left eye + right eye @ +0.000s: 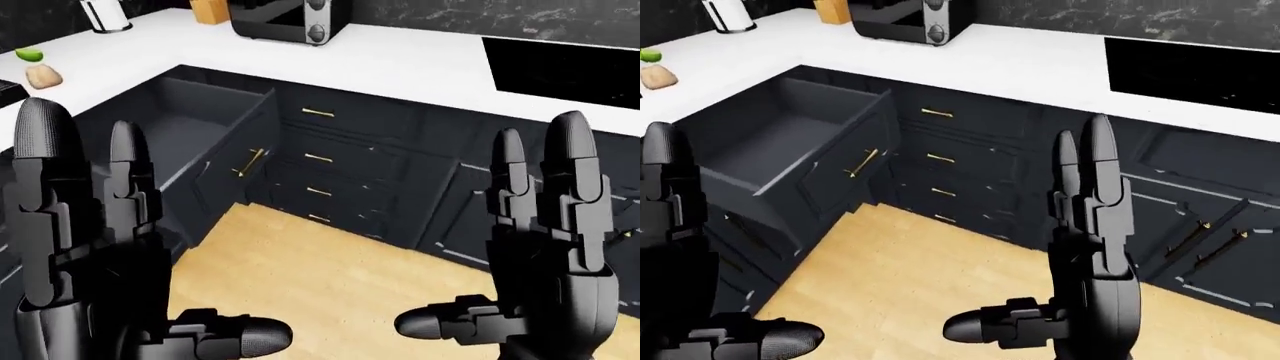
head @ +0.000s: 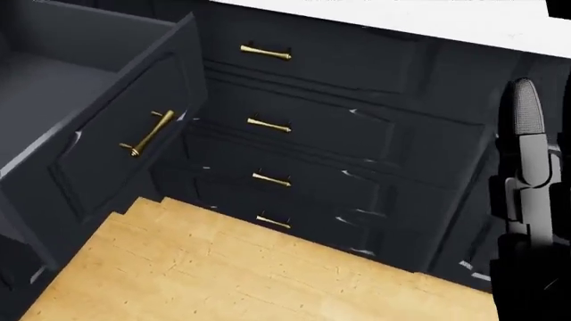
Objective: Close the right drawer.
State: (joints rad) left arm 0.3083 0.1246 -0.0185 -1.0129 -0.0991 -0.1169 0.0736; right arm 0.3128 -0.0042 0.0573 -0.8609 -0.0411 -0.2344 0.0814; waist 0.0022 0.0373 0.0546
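Both hands, the black left hand [image 1: 90, 247] and black right hand [image 1: 545, 255], stand spread-fingered and empty, while the pulled-out dark navy drawer [image 1: 205, 142] with its upright brass bar handle [image 1: 248, 162] lies up-left, nearer the left hand.

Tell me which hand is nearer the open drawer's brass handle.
Left. The left hand is raised just below and left of the open drawer and its handle; the right hand is far off to the right. Neither touches it.
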